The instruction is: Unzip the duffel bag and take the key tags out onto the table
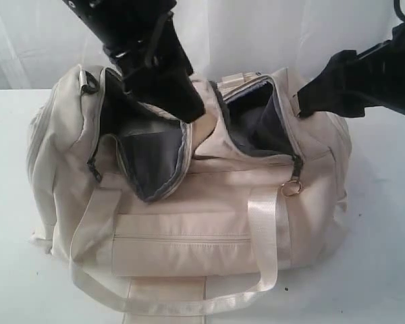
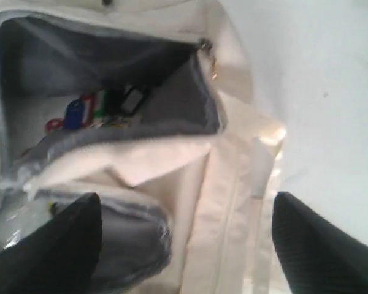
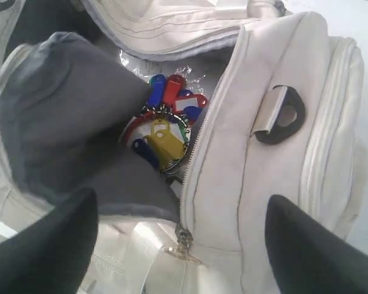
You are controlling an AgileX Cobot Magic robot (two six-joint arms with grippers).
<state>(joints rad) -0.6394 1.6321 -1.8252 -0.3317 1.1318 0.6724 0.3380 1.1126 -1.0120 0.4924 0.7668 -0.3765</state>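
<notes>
We find the large cream fabric duffel bag [image 1: 209,223] already unzipped on the plain white table [image 1: 378,270], its dark grey lining [image 3: 61,110] slumped into the mouth. The bunch of red, yellow, green and blue plastic key tags [image 3: 165,131] lies inside, low beside the zipper [image 3: 201,138], not yet out. Our left gripper [image 2: 185,202] and right gripper [image 3: 181,196] hang over the bag, the left open, the right part open, holding nothing. Reaching in, we could pinch lining with the tags or snag their rings on the zipper. What looks like crinkled clear plastic [image 3: 135,64] beneath them may lift too.
</notes>
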